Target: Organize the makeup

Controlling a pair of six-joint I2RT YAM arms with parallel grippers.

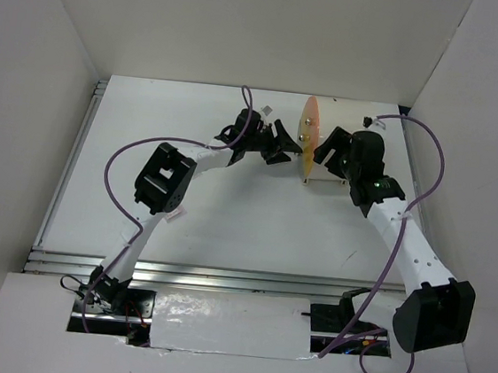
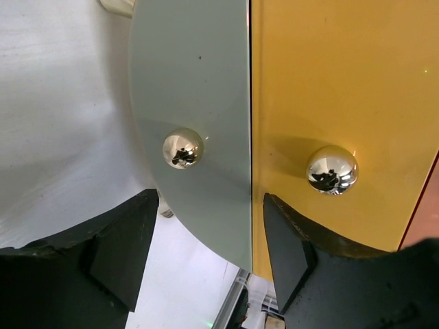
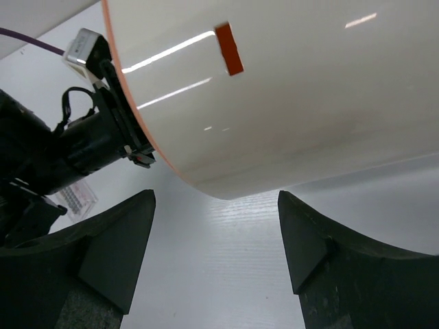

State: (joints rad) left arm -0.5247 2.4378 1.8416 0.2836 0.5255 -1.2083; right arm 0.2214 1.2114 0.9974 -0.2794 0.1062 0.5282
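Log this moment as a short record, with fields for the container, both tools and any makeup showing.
container: cream cylinder, on its side, front toward the left arm
front: grey panel beside orange panel, a chrome knob on each
left tool: open, facing the front below the knobs
right tool: open, facing the cream wall
makeup: one pink-white flat item on the table; kind unclear

Left arm [image 1: 162,182] and right arm [image 1: 408,243] — white tube links, chunky black joint housings, a looping purple cable [image 1: 121,151] each; fingers [image 2: 116,253] are matte black wedges.
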